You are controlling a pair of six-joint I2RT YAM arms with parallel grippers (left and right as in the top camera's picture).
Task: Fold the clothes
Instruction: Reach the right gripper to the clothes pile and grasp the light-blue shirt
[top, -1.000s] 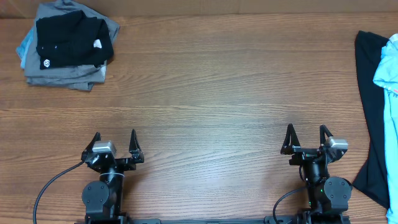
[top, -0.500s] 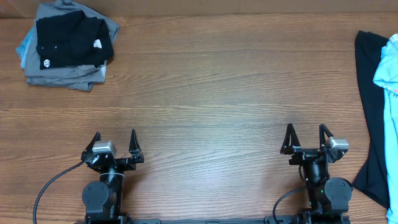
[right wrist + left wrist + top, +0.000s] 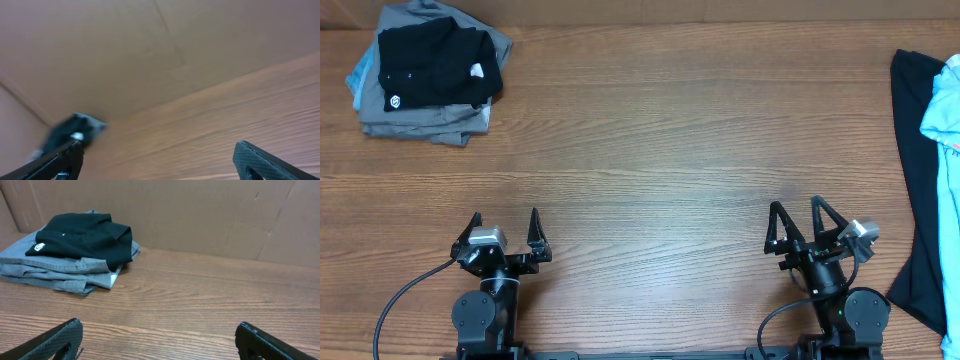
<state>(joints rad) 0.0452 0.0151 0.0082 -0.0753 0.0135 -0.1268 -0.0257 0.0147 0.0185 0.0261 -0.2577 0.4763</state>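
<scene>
Blue T-shirt point(image 3: 949, 110): far R side, long axis near-to-far, partly cropped.

The brown wooden table point(image 3: 670, 130) is seen with a smooth, faintly satin grain. Soft matt cloth is shown by the light blue T-shirt point(image 3: 945, 105) and the small black shirt point(image 3: 435, 65). The brown cardboard wall point(image 3: 200, 215) is rendered matt.

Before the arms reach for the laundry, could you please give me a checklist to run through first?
1. Left hand open, holding nothing: ok.
2. Right hand open, holding nothing: ok.
3. Light blue cotton T-shirt fully in view: not ok, cut off at the right edge.
4. T-shirt lying alone: not ok, it overlaps a black garment.
5. Folded stack of black and grey clothes clear of both hands: ok.
</scene>
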